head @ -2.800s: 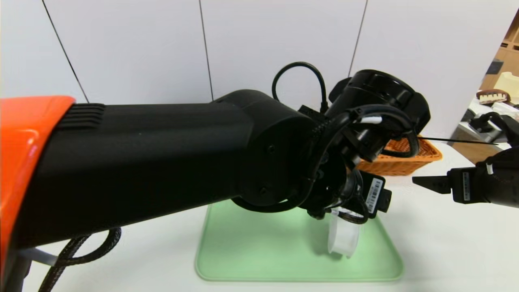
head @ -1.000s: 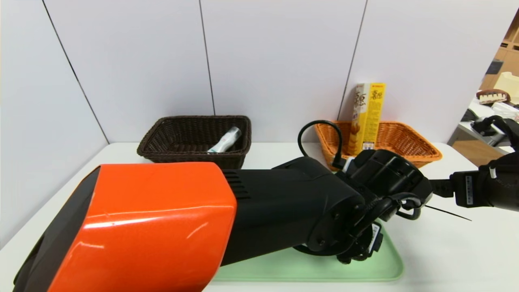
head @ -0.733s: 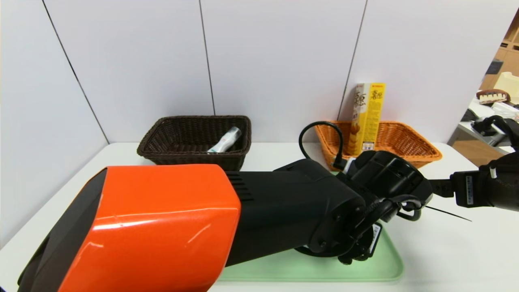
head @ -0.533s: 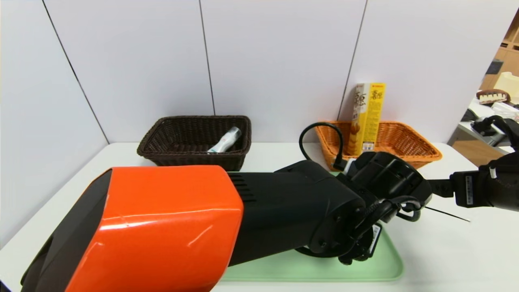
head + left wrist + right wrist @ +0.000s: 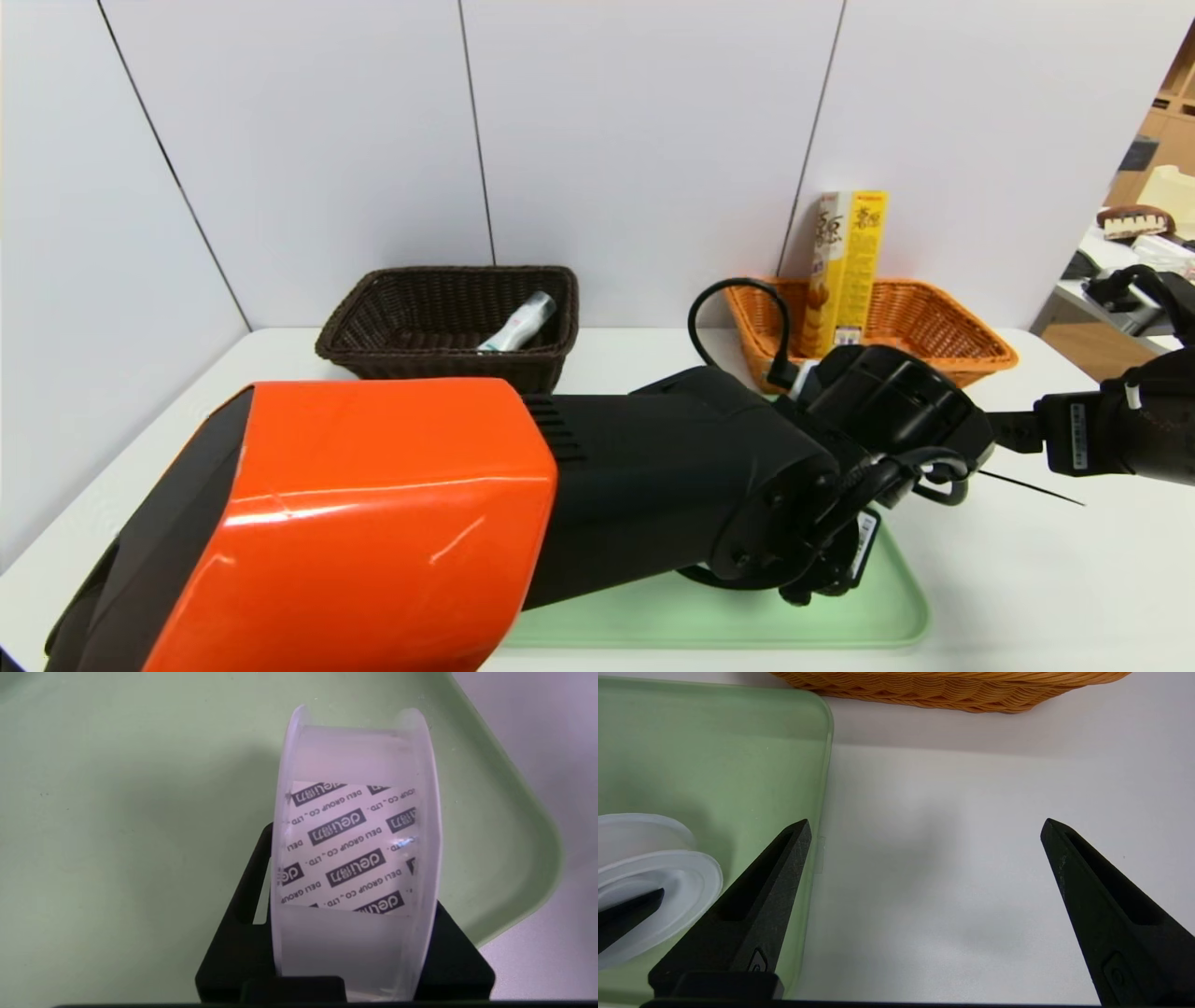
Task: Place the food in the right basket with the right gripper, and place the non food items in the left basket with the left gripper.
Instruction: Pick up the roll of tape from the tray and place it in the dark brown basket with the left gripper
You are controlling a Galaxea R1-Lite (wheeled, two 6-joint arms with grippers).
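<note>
A white spool of tape with dark printed marks stands on edge on the green tray [image 5: 93, 812]. My left gripper [image 5: 355, 868] is shut on it, one black finger on each flat side. In the head view my left arm hides both gripper and spool. The spool [image 5: 654, 858] also shows in the right wrist view. My right gripper [image 5: 924, 828] hangs open and empty over the table, just beside the tray. The yellow carton [image 5: 848, 271] stands upright in the orange basket [image 5: 971, 350]. The slim white bottle [image 5: 518, 324] lies in the dark brown basket [image 5: 373, 317].
My left arm's orange and black forearm [image 5: 373, 523] fills the front of the head view and covers most of the tray [image 5: 896, 616]. White wall panels close off the back. Shelving and clutter stand beyond the table's right edge.
My left arm came down onto the tray, and over the last second its fingers closed on the spool. The right gripper has stayed in place, open.
</note>
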